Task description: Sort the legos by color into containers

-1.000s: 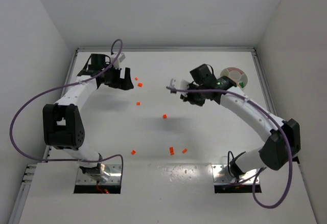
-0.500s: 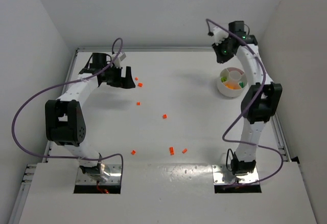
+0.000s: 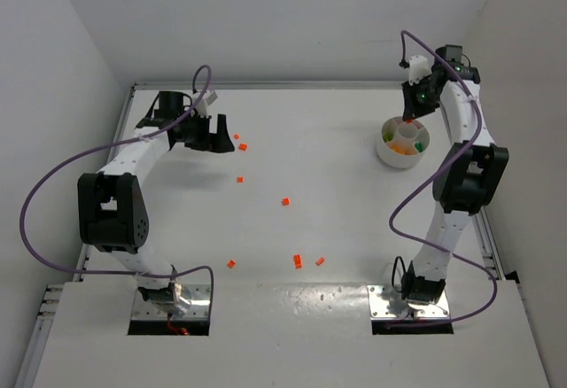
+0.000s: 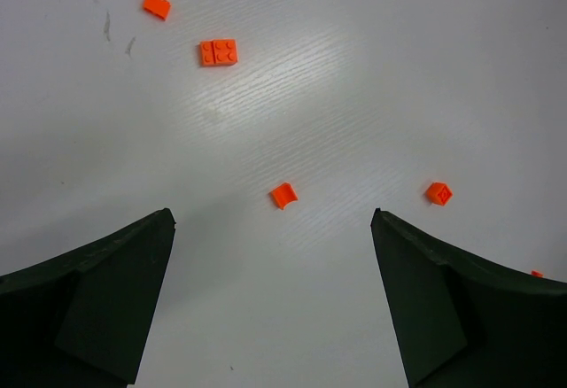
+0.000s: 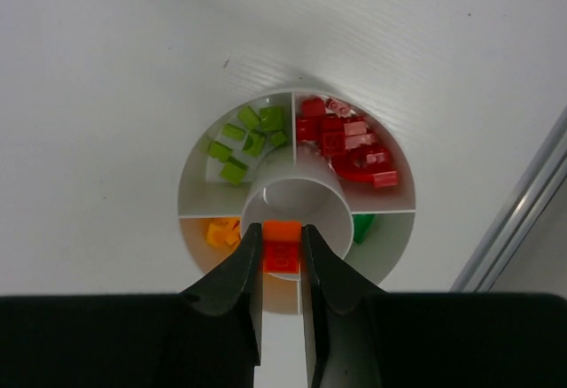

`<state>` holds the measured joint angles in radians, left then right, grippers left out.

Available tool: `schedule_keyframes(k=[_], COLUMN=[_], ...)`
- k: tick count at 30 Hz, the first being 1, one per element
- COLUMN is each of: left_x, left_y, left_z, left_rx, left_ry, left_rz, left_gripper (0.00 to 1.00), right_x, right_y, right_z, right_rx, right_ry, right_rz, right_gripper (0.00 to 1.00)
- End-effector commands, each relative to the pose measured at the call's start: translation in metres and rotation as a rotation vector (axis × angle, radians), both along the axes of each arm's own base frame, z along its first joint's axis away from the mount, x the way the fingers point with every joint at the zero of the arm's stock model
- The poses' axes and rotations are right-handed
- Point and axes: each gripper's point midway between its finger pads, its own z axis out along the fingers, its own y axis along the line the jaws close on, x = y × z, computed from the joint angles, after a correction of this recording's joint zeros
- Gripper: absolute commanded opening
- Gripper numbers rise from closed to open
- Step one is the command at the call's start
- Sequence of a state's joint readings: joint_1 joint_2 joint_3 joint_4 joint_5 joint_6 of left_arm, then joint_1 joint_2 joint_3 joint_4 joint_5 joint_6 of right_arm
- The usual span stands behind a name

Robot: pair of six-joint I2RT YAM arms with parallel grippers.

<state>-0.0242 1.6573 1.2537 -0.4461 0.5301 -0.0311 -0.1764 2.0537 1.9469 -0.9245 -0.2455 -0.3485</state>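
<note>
Right jaws clenched on an orange brick (image 5: 283, 248) over the dish (image 5: 390, 251), far right of bench (image 4: 354, 69).
The brick hangs just outside the central well (image 5: 292, 200). The section of orange-yellow bricks (image 5: 221, 231) lies just left of the jaws in the wrist view. Left jaws are wide apart and empty over loose orange bricks (image 4: 283, 196), far left.

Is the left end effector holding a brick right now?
No, the left end effector has its jaws wide apart and empty, with an orange brick lying loose on the table below.
</note>
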Motion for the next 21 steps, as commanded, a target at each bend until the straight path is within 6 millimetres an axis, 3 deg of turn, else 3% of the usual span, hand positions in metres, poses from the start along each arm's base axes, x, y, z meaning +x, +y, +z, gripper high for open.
schedule_keyframes(k=[1,8,10,11,16,17,21], left_x=[0.011,0.009,0.009,0.009,0.014,0.014,0.019], left_y=[0.001,0.001,0.001,0.001,0.009,0.009,0.018], left_z=[0.014,0.010,0.010,0.010,0.008,0.008,0.016], left_rx=[-0.020,-0.015,-0.015,-0.015,0.012,0.012,0.039], left_ry=[-0.050,-0.045,-0.045,-0.045,-0.043,-0.043,-0.063], left_rz=[-0.004,-0.010,-0.010,-0.010,0.043,0.043,0.115], left_gripper=[1.00,1.00,1.00,1.00,1.00,1.00,1.00], right_x=[-0.009,-0.012,-0.017,-0.015,-0.018,-0.018,-0.021], right_y=[0.006,0.005,0.004,0.004,-0.003,-0.003,0.001], right_z=[0.018,0.008,-0.001,0.005,-0.001,-0.001,0.015], right_rx=[0.037,0.031,0.021,0.017,-0.022,-0.022,-0.020], right_ry=[-0.025,0.001,0.026,0.004,0.009,0.009,-0.025], right_rz=[0.019,0.023,0.026,0.026,0.025,0.025,0.052], right_gripper=[0.00,0.04,0.12,0.15,0.32,0.43,0.53])
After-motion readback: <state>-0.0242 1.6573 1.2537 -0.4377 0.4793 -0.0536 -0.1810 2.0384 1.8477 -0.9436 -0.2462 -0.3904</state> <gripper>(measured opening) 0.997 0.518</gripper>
